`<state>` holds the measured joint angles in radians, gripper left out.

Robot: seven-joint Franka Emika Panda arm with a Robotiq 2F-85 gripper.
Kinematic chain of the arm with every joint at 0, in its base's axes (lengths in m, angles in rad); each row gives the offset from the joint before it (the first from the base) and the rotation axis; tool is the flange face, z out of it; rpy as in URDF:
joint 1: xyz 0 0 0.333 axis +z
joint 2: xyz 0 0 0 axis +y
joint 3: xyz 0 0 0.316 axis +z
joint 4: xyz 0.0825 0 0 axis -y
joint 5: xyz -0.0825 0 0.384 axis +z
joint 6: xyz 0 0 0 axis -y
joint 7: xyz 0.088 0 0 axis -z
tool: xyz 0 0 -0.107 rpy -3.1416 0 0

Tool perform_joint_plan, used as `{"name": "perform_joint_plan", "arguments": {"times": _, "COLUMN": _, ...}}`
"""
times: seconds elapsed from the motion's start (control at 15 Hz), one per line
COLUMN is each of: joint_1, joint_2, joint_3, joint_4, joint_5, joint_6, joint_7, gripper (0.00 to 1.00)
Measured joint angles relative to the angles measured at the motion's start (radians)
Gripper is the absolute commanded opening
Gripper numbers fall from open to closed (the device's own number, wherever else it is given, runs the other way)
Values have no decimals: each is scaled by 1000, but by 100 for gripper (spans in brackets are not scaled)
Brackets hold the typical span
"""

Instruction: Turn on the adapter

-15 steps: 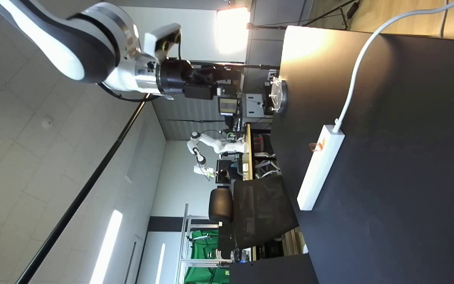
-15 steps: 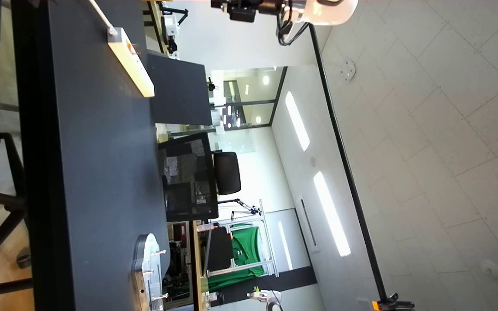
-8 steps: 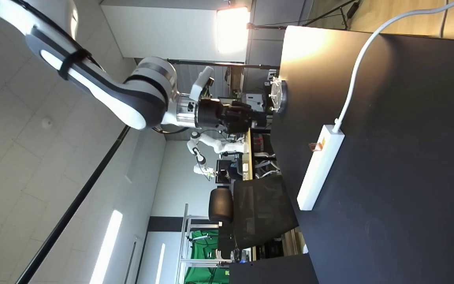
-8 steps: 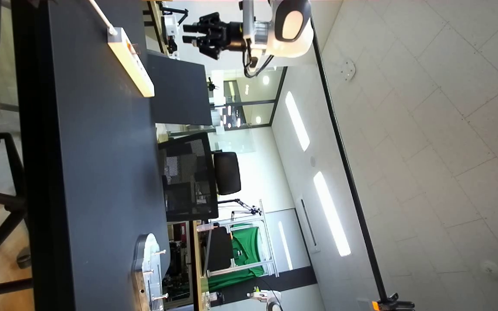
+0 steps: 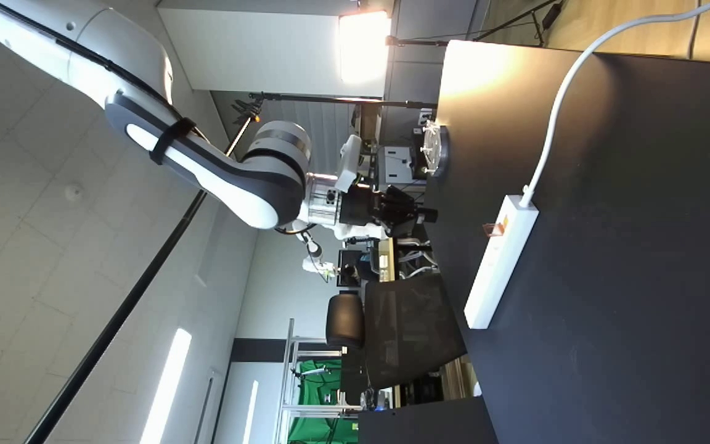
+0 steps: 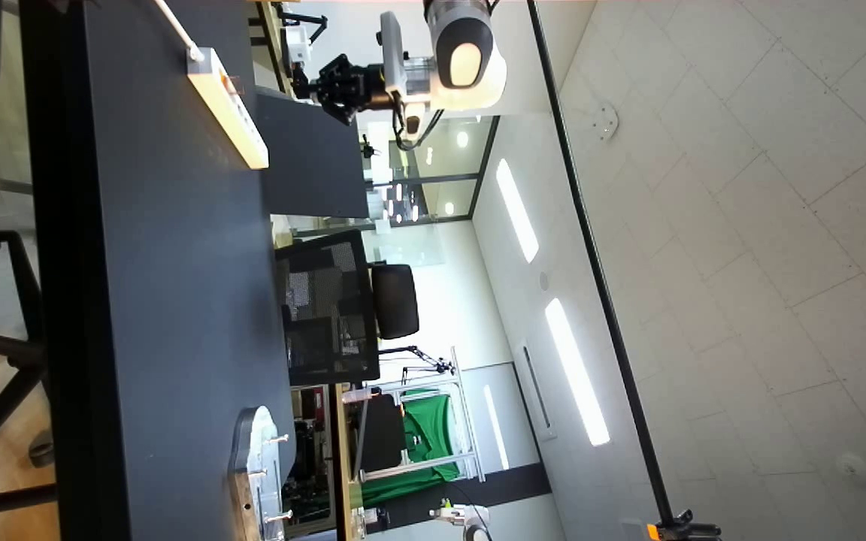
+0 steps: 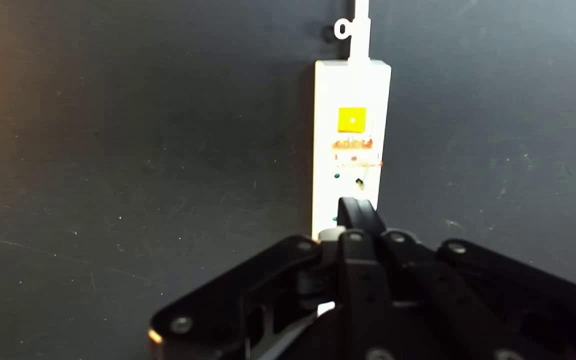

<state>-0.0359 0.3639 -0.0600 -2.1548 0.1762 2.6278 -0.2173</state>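
The adapter (image 5: 499, 263) lies on the black table (image 5: 607, 308), right of centre in an exterior view, its white cable (image 5: 553, 123) curving away to the upper right. In the wrist view it runs vertically, just right of centre, its lower part hidden behind the claw (image 7: 359, 212).

Claw: closed, the fingertips (image 7: 349, 215) together with nothing seen between them. Both exterior views show it clear of the adapter, near but not touching.

Step in hand, as judged: bringing the closed tips over the yellow switch (image 7: 352, 120) for a press. In the wrist view the tips sit lower in the frame than the switch, so a shift toward the cable end is probably required; the angle does not settle how much. A reddish translucent flap (image 7: 353, 144) appears raised directly beside the switch. Recommended: pass it on the cable side without catching, then press straight down, short and firm. Sideways force could slide the adapter. Whether the switch is on, and which edge to press, cannot be determined.

Markings: no brand legible on the adapter or the arm (image 5: 225, 182). Reddish marks at the flap may be lettering; not readable.
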Motion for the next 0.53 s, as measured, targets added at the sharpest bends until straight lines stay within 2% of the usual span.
{"name": "perform_joint_plan", "arguments": {"times": 0.53, "joint_1": 0, "joint_2": 8, "joint_3": 0, "joint_4": 9, "joint_5": -5, "joint_6": -1, "joint_7": 12, "gripper": 1}}
